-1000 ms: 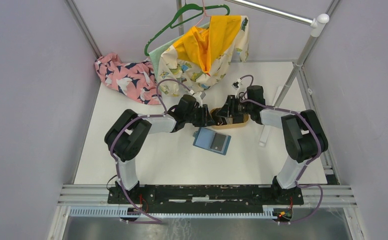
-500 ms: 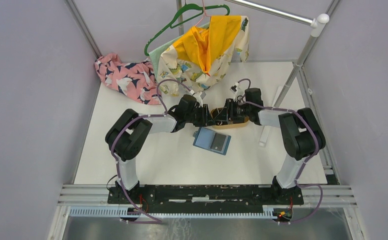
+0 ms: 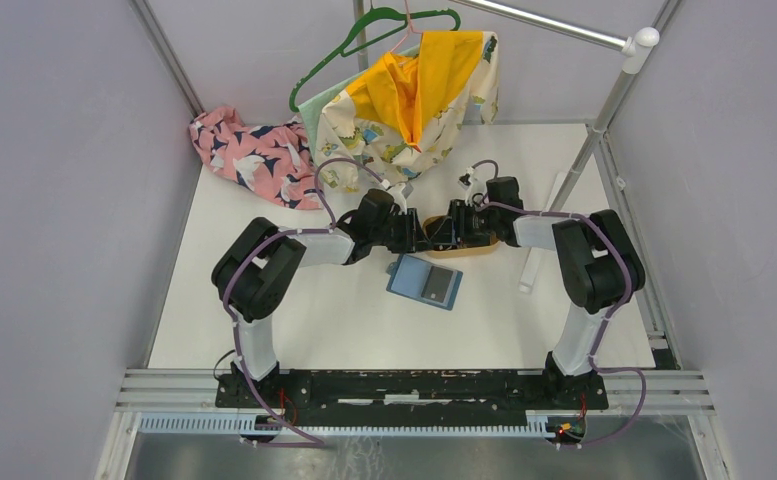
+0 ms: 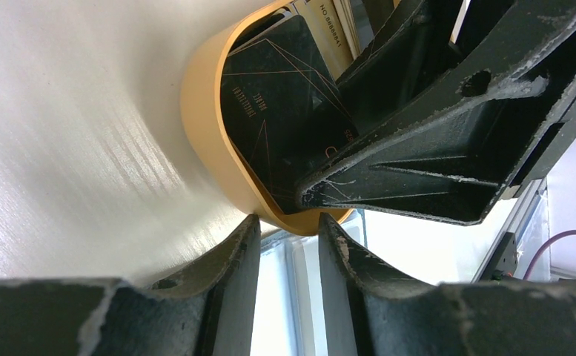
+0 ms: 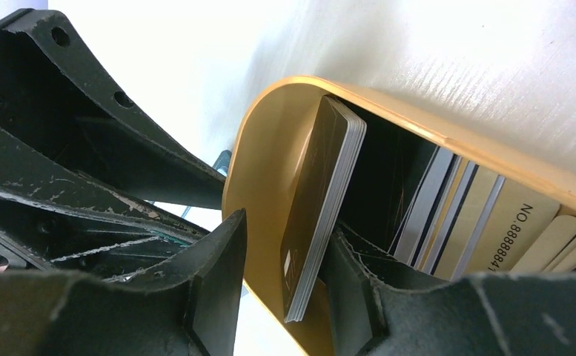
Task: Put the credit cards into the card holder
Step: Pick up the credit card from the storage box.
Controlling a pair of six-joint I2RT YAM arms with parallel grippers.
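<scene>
The teal card holder (image 3: 412, 274) lies flat on the table in front of the tan oval tray (image 3: 476, 246), with a grey rectangular patch (image 3: 433, 288) on its top. The credit cards sit in the tray: a black card (image 4: 285, 104), pale ones (image 4: 336, 22), and a stack standing on edge (image 5: 322, 193). My right gripper (image 3: 447, 231) (image 5: 288, 230) is open and straddles the stack, with its inner finger against it. My left gripper (image 3: 417, 232) (image 4: 286, 221) is narrowly open and holds nothing. Its tips touch the tray's rim (image 4: 203, 126) from outside.
Several more cards stand on edge deeper in the tray (image 5: 477, 215). Patterned clothes (image 3: 249, 150) and a hanger with a yellow garment (image 3: 414, 90) lie at the back. A white pole (image 3: 604, 110) runs along the right side. The two grippers are nearly touching.
My right gripper has moved down at the end of the tray. The left arm and the card holder have not moved.
</scene>
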